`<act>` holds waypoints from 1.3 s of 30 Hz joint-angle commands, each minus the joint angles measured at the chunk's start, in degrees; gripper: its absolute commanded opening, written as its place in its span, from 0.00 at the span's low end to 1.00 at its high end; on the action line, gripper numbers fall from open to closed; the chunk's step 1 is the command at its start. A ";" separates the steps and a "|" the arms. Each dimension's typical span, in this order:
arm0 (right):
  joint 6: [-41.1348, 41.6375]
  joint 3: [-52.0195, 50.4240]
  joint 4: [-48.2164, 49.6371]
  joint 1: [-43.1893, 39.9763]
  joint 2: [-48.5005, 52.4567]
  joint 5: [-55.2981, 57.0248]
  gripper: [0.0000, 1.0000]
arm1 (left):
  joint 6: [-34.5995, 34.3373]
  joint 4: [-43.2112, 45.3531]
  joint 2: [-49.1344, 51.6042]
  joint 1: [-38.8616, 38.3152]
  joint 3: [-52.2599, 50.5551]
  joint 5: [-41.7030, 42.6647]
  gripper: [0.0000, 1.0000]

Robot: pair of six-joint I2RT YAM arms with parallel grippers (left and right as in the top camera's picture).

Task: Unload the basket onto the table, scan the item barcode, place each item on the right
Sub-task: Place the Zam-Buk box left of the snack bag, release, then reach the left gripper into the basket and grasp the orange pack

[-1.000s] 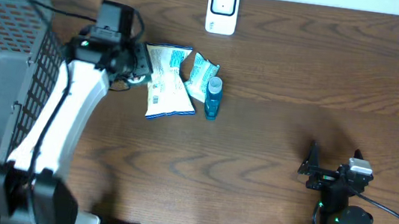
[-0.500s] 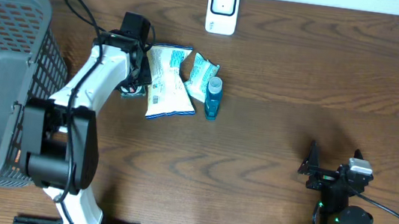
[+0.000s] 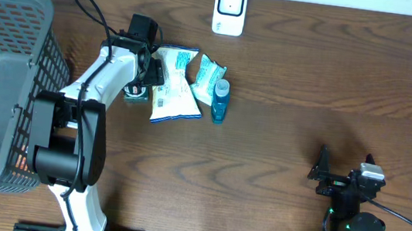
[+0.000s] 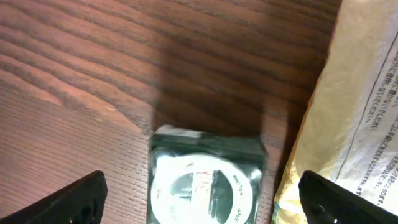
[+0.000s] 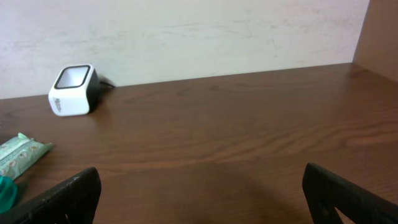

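My left gripper (image 4: 202, 200) stands wide over the small green pack (image 4: 205, 174), with one fingertip (image 4: 81, 199) at the pack's 9 o'clock and the other at its 3 o'clock. Neither touches it, so I hold nothing. The pack lies flat on the table (image 3: 289, 140) at about 10 o'clock in the overhead view, just beside the left edge of the big snack bag (image 3: 172, 84). The step in hand, as I judge it, is setting this pack down and letting go of it, away from the scanner (image 3: 230, 9), which sits at the table's 12 o'clock. To do it well I want the pack centred between my fingers as I lift away, because the finger at 3 o'clock is close to the bag's crinkled edge and could catch the film or drag the bag. I would leave the pack on the table, keep my fingers wide, and lift clear before swinging away. I see no barcode on the face turned up, only a round white label, so I guess the code is on another face and the pack will need turning at the scanner window. My right gripper (image 5: 202, 186) rests wide at about 4 o'clock, well apart from all this, holding nothing
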 commanded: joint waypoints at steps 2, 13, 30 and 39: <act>-0.70 -0.04 -0.33 0.26 -0.07 -0.35 0.99 | 0.55 -0.17 -2.19 -0.09 1.27 -0.68 0.98; -0.72 -0.04 -0.33 0.26 -0.07 -0.37 0.99 | 0.52 1.99 -24.41 0.94 1.60 -0.72 0.98; -0.70 -0.04 -0.33 0.26 -0.07 -0.37 0.99 | -16.55 -7.63 -47.25 35.19 1.57 -0.74 0.98; -0.70 -0.04 -0.33 0.26 -0.07 -0.35 0.99 | -24.85 -15.43 -36.41 46.42 1.57 -0.68 0.98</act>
